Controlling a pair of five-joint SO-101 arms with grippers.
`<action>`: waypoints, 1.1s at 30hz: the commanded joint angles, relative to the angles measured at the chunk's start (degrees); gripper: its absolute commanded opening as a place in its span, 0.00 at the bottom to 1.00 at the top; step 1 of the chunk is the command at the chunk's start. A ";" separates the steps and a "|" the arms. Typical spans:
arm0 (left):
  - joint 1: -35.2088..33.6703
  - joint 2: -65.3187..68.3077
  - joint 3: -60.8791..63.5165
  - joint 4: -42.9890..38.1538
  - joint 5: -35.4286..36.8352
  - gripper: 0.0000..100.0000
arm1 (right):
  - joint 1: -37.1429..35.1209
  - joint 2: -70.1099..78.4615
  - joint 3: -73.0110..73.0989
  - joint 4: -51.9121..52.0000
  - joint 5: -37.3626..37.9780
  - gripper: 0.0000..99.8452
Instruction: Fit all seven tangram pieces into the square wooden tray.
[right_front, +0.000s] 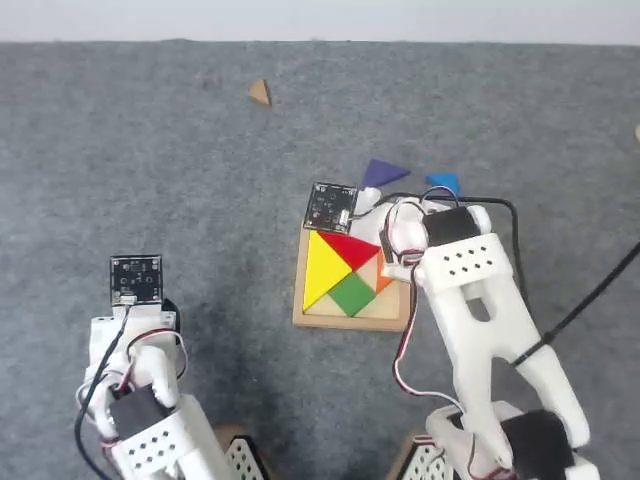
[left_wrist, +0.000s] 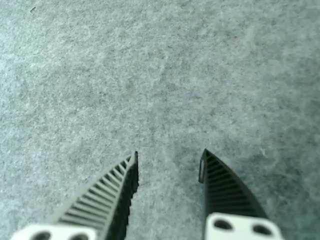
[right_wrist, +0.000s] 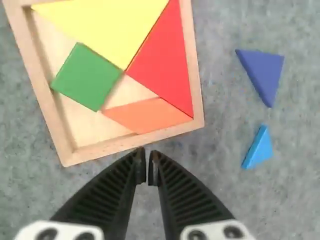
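Holding the tray (right_front: 345, 322), grey felt (right_front: 150, 180) meets pale wall (right_front: 320, 18).

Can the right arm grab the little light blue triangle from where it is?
Probably yes. The light blue triangle lies on bare carpet close to the right gripper, outside the wooden tray, with nothing between them. The jaws are shut, so they would need to open first.
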 joint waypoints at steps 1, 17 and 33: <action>0.53 -0.79 -0.48 -0.09 0.44 0.19 | -0.66 -2.68 -0.53 -2.77 -7.56 0.02; 5.89 -0.62 -0.57 -9.32 -3.08 0.19 | 20.70 -29.41 23.38 -9.36 -34.90 0.02; 13.71 -0.53 -0.48 -2.46 -3.16 0.19 | 22.81 -48.13 51.34 -19.12 -41.58 0.02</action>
